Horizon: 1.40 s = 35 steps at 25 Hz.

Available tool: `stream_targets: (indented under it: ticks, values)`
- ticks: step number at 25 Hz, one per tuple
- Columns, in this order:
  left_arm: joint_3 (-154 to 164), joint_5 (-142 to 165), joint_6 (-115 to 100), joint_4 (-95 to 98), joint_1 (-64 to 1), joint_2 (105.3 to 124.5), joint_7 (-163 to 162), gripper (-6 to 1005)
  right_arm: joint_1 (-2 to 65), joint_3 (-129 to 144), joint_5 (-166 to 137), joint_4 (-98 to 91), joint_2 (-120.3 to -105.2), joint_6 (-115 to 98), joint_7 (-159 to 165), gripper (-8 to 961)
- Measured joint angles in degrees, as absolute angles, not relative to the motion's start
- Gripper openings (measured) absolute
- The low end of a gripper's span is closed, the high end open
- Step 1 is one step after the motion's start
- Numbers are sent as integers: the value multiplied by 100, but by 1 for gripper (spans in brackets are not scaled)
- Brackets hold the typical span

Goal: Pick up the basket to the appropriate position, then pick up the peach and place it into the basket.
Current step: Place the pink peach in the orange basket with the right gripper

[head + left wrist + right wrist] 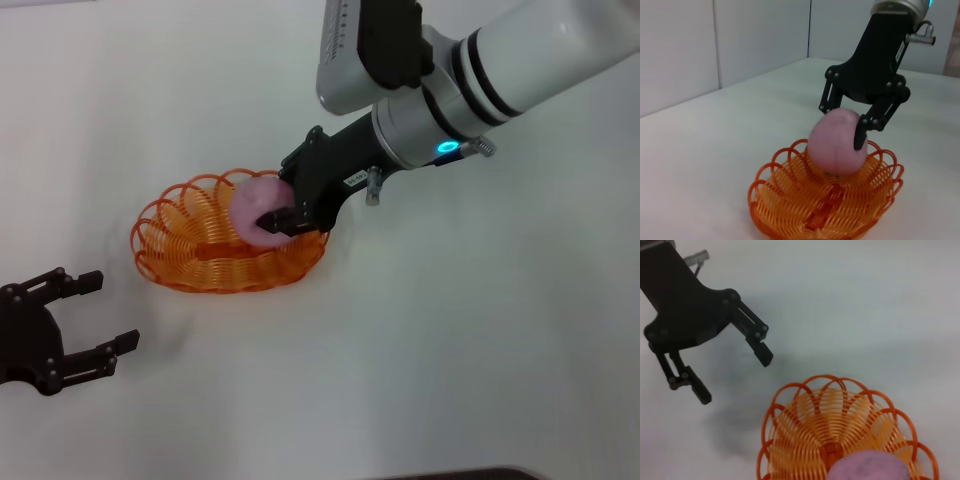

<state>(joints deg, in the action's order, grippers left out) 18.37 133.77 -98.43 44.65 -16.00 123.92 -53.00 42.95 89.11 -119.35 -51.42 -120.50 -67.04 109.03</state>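
The orange wire basket [190, 262] lies on the white table left of centre. The pink peach [255, 203] sits low inside it at its far right side, and my right gripper [278, 205] is shut on the peach, black fingers on both sides. In the left wrist view the peach [835, 145] touches the basket's [790, 210] inner wall under the right gripper [842, 125]. My left gripper [112, 310] stands open near the table's front left, apart from the basket. It also shows open in the right wrist view [735, 379], beside the basket [805, 430] and peach [867, 467].
The white table [450, 350] carries nothing else. Pale wall panels [740, 40] stand beyond the table's far edge in the left wrist view. The right arm's white forearm [520, 60] reaches in from the upper right.
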Motion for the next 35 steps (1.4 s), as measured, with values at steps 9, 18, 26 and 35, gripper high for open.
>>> stream_targets:
  ticks: [9, 18, 26, 35]
  values:
    - [1837, 13377, -9844, 4465, -1596, 12392, -5300, 814, 4288, 9003, -11919, -5068, -12046, -6623, 10853, 395]
    - [1837, 13377, -9844, 4465, -1599, 12392, -5300, 814, 4228, 8973, -11840, -5060, -12043, -6593, 10822, 614]
    - [1837, 13377, -9848, 4465, -1600, 12392, -5300, 814, 4200, 8947, -11756, -5055, -12030, -6589, 10813, 939]
    - [1812, 13374, -9934, 4467, -1598, 12393, -5303, 814, 3697, 8508, -11117, -5166, -11981, -6702, 9917, 934]
